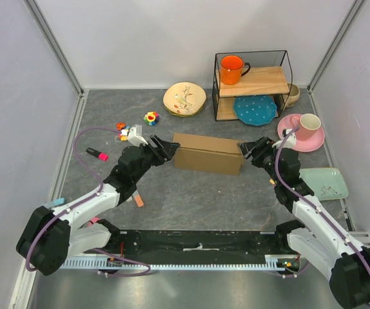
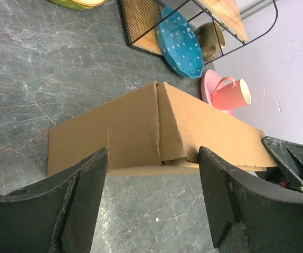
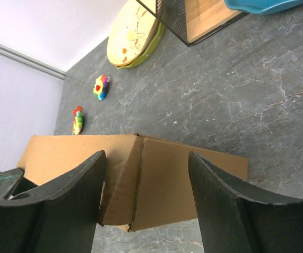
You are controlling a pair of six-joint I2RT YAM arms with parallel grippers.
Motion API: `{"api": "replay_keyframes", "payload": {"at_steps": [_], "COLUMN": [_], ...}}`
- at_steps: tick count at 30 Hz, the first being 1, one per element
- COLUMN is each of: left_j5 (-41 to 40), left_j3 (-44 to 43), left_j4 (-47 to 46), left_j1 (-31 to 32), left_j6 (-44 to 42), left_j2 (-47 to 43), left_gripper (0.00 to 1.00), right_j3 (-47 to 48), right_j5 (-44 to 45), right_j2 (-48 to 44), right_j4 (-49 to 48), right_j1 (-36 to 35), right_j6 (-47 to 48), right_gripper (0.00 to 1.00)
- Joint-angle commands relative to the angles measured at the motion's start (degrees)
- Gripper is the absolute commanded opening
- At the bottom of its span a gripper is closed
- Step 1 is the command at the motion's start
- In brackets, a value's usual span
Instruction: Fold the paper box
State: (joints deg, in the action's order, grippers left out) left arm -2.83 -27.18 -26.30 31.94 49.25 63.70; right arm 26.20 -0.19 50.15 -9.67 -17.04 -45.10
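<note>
The plain brown cardboard box [image 1: 207,153] is parked roughly mid-table on the grey marbled tabletop [image 1: 191,199], folded up into a long box shape, just in front of the black wire shelf with wooden boards [image 1: 253,84]. It's flanked by the left gripper [image 1: 169,148] at one end and the right gripper [image 1: 246,148] at the other. Both sets of fingers [image 2: 83,200] [image 3: 220,200] are spread wide apart, with the box most likely clamped in the right set. Whether the cardboard is actually touched by the left gripper can't be made out.
</note>
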Motion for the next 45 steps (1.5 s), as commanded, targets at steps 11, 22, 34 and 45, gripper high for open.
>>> {"api": "replay_keyframes", "payload": {"at_steps": [11,22,34,45], "left_j5": [0.28,2.3,7.48,15.04], "left_j3": [-0.95,-3.4,-7.54,-4.99], "left_j4": [3.98,5.3,3.9,-4.1], "left_j1": [-0.13,-1.09,-3.55,-4.96], "left_j6": [-1.71,-1.35,2.07,6.81], "left_j2": [1.42,1.95,1.42,8.09], "left_gripper": [0.77,0.84,0.9,0.85], "right_j3": [-15.91,-18.73,-14.51,-14.68], "right_j5": [-7.81,-11.68,-11.33,-11.5], "right_j2": [2.4,8.12,6.28,6.45], "right_j4": [-11.86,-15.3,-10.1,-9.93], "right_j1": [7.36,12.55,12.56,12.56], "right_j6": [-6.14,-5.44,-2.71,-2.01], "right_gripper": [0.71,0.71,0.71,0.71]}}
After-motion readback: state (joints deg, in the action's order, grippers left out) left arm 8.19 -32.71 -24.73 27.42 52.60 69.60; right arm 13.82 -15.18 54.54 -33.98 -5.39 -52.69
